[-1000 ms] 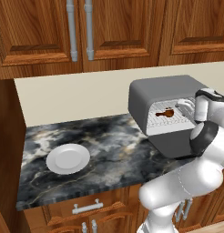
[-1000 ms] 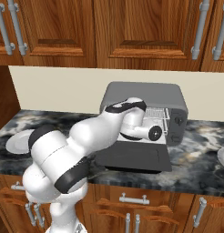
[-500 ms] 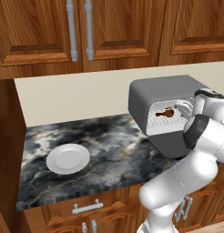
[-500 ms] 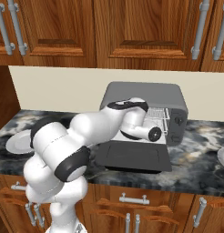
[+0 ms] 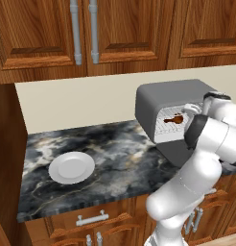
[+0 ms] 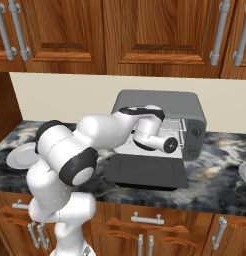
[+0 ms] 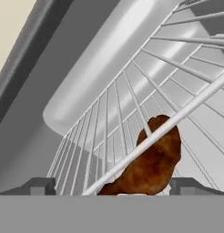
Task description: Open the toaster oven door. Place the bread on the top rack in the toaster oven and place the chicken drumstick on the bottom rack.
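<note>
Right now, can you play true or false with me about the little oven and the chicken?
1. The toaster oven door is shut. False: it lies folded down, flat in front of the toaster oven.
2. The chicken drumstick lies on a wire rack inside the oven. True.
3. The gripper squeezes the drumstick. False: its fingertips stand wide apart on either side of it.
4. A white plate sits on the counter, left of the oven. True.
5. The plate holds bread. False: it is bare.
</note>
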Robot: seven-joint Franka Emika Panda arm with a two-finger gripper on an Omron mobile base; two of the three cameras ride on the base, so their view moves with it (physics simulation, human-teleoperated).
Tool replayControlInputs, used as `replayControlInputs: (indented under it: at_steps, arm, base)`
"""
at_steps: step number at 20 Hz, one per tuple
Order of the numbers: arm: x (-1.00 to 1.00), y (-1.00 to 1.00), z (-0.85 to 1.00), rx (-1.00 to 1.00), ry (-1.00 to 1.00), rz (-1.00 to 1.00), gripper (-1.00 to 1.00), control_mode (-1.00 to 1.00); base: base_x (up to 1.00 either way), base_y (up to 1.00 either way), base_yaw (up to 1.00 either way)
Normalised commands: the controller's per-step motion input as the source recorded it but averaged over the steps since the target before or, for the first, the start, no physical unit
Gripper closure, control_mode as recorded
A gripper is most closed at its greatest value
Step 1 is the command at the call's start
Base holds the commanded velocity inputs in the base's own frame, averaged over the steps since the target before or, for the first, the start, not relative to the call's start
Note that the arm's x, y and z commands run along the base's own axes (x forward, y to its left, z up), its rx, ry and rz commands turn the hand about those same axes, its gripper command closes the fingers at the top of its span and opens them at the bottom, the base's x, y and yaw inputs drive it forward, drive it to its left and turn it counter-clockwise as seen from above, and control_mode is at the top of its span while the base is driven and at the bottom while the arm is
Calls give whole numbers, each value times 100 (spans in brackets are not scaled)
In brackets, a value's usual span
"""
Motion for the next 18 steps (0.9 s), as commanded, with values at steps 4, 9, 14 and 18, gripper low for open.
replayControlInputs:
  at_steps: [4, 9, 14, 18]
  arm:
    - [16, 0, -14, 0, 1, 0, -100, -100]
    - [9, 0, -23, 0, 0, 0, -100, -100]
    - [16, 0, -8, 0, 0, 0, -100, -100]
    - [20, 0, -1, 0, 0, 0, -100, -100]
  base:
    - [0, 0, 0]
    - [0, 0, 0]
    - [0, 0, 0]
    - [0, 0, 0]
